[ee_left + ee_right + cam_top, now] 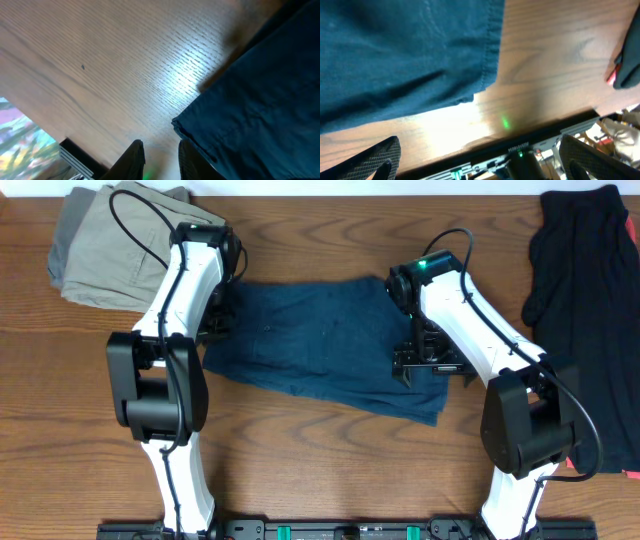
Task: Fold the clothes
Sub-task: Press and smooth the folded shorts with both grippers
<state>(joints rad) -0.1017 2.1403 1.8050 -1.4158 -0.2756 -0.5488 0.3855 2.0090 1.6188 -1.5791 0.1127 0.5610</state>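
The clothes in work are dark navy shorts [330,345], lying folded and flat across the middle of the table. My left gripper [218,325] hovers at their left edge. In the left wrist view its fingers [135,160] stand a narrow gap apart with only bare wood between them, and the navy fabric [260,110] lies just to the right. My right gripper [432,368] is over the shorts' right end. Its jaws [482,160] are spread wide and hold nothing; the navy hem [405,55] lies beyond them.
A pile of khaki and grey shorts [110,245] sits at the back left. A black garment [585,290] lies along the right side, seen also in the right wrist view [630,65]. The table's front edge carries a dark rail [340,530].
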